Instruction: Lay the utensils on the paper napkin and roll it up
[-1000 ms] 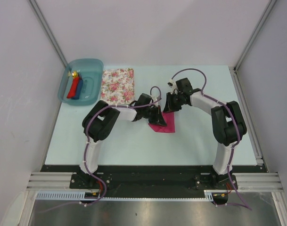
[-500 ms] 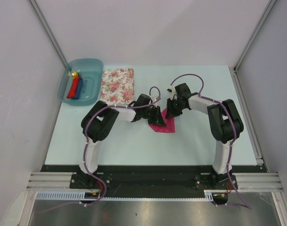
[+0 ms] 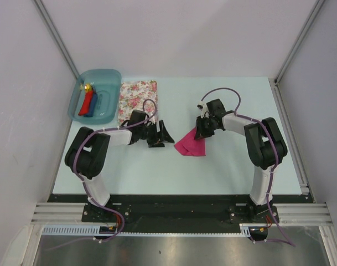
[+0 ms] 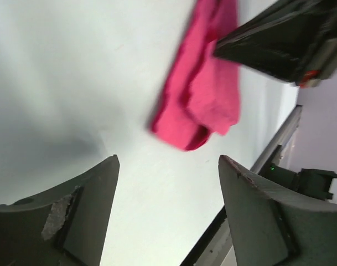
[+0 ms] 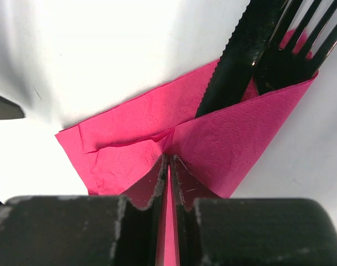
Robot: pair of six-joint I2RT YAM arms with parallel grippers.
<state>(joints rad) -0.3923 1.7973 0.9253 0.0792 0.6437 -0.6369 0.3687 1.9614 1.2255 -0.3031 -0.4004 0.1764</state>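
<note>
The magenta paper napkin point(image 3: 190, 145) lies folded on the table's middle, also seen in the left wrist view point(image 4: 198, 94). In the right wrist view its folds point(image 5: 223, 138) wrap over the dark knife point(image 5: 240, 55) and the dark fork point(image 5: 293, 50), whose ends stick out at the top. My right gripper point(image 5: 169, 158) is shut, pinching a napkin fold; from above it point(image 3: 201, 132) sits at the napkin's upper edge. My left gripper point(image 3: 167, 136) stands open and empty, left of the napkin and apart from it point(image 4: 168, 160).
A floral cloth point(image 3: 138, 100) lies at the back left. Beside it a teal bin point(image 3: 102, 72) holds red and blue rolls point(image 3: 88, 103). The table's right edge rail point(image 4: 273, 149) shows in the left wrist view.
My left gripper has let go of the napkin, opened wide and pulled back to the left. The right gripper keeps its pinch at the napkin's upper edge.
</note>
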